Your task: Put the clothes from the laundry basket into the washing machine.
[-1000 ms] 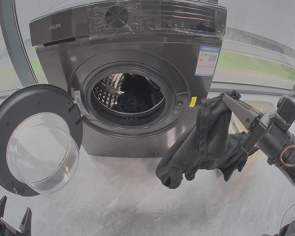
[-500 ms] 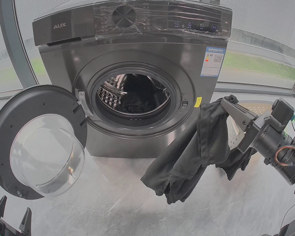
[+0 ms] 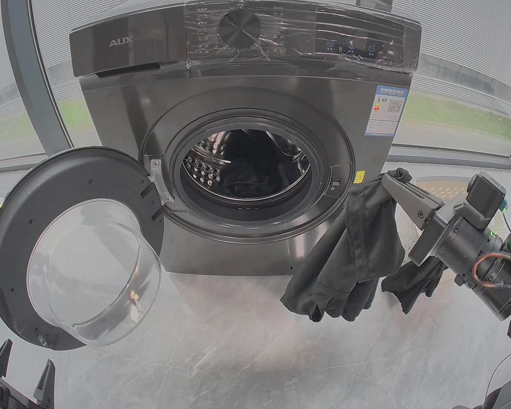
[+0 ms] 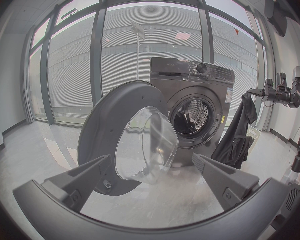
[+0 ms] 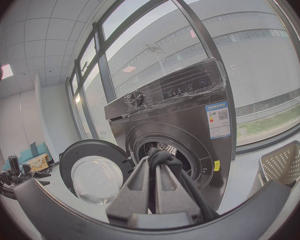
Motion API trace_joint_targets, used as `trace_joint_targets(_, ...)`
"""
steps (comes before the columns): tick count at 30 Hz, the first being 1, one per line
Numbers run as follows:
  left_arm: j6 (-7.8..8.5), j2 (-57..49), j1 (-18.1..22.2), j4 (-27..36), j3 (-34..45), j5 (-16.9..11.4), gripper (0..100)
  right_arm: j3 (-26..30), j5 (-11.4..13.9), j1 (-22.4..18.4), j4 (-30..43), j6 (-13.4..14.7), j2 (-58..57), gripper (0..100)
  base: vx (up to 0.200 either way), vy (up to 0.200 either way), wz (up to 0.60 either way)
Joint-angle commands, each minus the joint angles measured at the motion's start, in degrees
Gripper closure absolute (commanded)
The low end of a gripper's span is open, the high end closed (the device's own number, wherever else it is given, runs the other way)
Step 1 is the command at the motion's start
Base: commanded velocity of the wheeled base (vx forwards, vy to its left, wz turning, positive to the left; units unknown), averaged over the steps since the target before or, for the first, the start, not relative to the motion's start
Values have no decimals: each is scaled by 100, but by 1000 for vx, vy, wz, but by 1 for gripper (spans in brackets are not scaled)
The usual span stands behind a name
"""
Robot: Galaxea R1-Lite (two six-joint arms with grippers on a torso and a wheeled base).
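The grey washing machine stands straight ahead with its round door swung open to the left. Some dark cloth lies inside the drum. My right gripper is shut on a dark grey garment, which hangs in the air to the right of the drum opening, at about its height. The right wrist view has the fingers pinching the garment in front of the opening. My left gripper is open and holds nothing, low at the front left.
The pale perforated laundry basket stands on the floor to the right of the machine, partly behind my right arm. Glass walls run behind the machine. Bare grey floor lies in front of it.
The whole head view has shifted, so the machine sits further right in the picture. The hanging garment has swung and now gathers more closely under the right gripper, nearer the machine's front.
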Motion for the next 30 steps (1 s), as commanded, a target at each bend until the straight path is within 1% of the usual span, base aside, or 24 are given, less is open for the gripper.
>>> trace_joint_targets(1, -2, -90, 1, 0, 84, 4, 0, 31, 9, 2, -2, 0, 8, 100, 200, 0, 0)
trace_joint_targets(2, -2, -90, 1, 0, 84, 12, 0, 39, 9, 2, -2, 0, 8, 100, 200, 0, 0)
trace_joint_targets(10, 16, -90, 1, 0, 84, 4, 0, 48, 9, 10, 7, 0, 17, 100, 0, 0, 0)
trace_joint_targets(13, 112, -99, 1, -18, 92, 30, 0, 57, 62, 98, 24, 8, 184, 100, 0, 0, 0)
trace_joint_targets(14, 112, -99, 1, -18, 92, 30, 0, 57, 62, 98, 24, 8, 184, 100, 0, 0, 0)
trace_joint_targets(15, 209, -99, 19, -9, 101, 21, 0, -13, 80, 160, 24, 8, 307, 100, 0, 0, 0)
trace_joint_targets(17, 200, -99, 10, -18, 101, 21, 0, -75, 80, 274, 24, 35, 456, 100, 0, 0, 0)
trace_joint_targets(19, 227, -99, 19, -9, 101, 12, 0, -93, 80, 344, 7, 52, 562, 100, 0, 0, 0)
trace_joint_targets(20, 262, -99, 10, -18, 101, -32, 0, -110, 89, 476, -28, 61, 782, 100, 0, 0, 0)
trace_joint_targets(21, 262, -99, 10, -18, 101, -32, 0, -110, 89, 476, -28, 61, 782, 100, 0, 0, 0)
trace_joint_targets(22, 288, -99, 19, -9, 101, -40, 0, -136, 71, 582, -72, 105, 896, 100, 0, 0, 0)
trace_joint_targets(24, 420, -99, 19, -18, 101, -155, 0, -268, 27, 696, -72, 202, 1001, 100, 0, 0, 0)
trace_joint_targets(25, 517, -99, 19, -18, 101, -251, 0, -321, 18, 714, -64, 246, 1028, 100, 0, 0, 0)
trace_joint_targets(26, 569, -99, 10, -26, 101, -348, 0, -418, 9, 722, -37, 281, 1072, 100, 0, 0, 0)
trace_joint_targets(30, 578, -99, 10, -26, 101, -392, 0, -681, 1, 731, -46, 290, 1283, 100, 0, 0, 0)
